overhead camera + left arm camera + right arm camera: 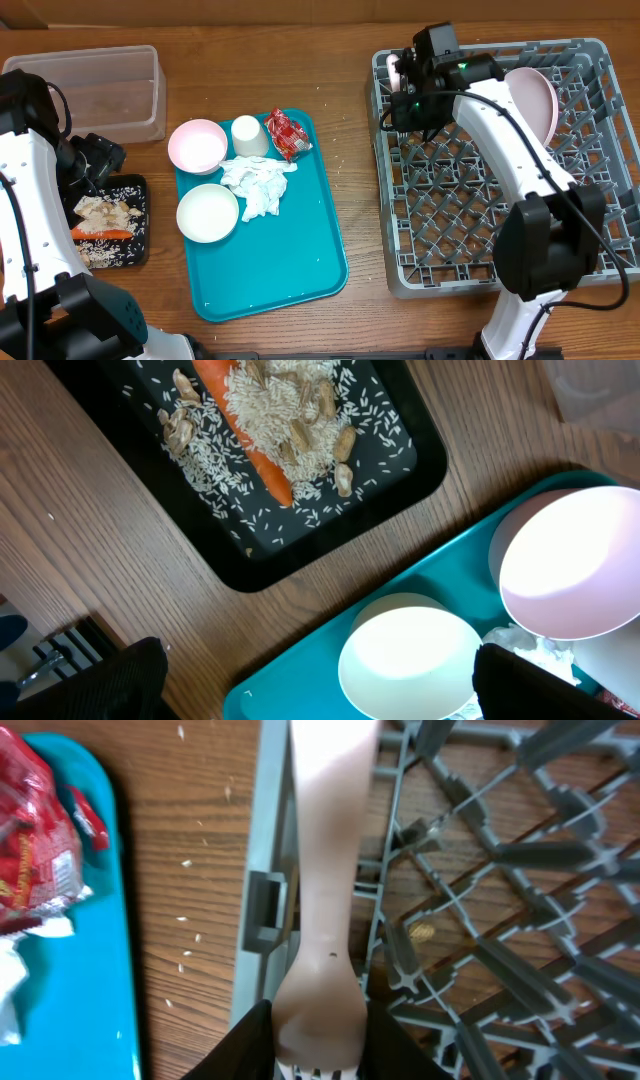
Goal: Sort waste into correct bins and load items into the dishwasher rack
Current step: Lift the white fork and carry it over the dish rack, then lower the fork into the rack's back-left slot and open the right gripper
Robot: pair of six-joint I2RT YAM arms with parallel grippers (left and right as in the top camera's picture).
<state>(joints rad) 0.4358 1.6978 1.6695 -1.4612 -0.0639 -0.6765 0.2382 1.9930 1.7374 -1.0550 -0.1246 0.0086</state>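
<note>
My right gripper (408, 88) (320, 1040) is opening to let go of the cream fork (325, 870) over the left wall of the grey-blue dishwasher rack (500, 200) (262, 910). The pink plate (537, 100) stands in the rack's back. My left gripper (102, 160) (320, 695) is open and empty, above the gap between the black tray (135, 190) (300, 540) and the teal tray. The black tray holds the carrot (100, 234) (250, 430) and rice scraps (290, 400). The teal tray carries a pink bowl (197, 146) (575, 565), a white bowl (207, 213) (410, 660), a cup (249, 135), the red wrapper (288, 133) (35, 830) and napkins (258, 185).
The clear tub (100, 85) stands at the back left. The teal tray (290, 260) (300, 680) (90, 970) lies mid-table. Rice grains are scattered on the wood between the tray and the rack.
</note>
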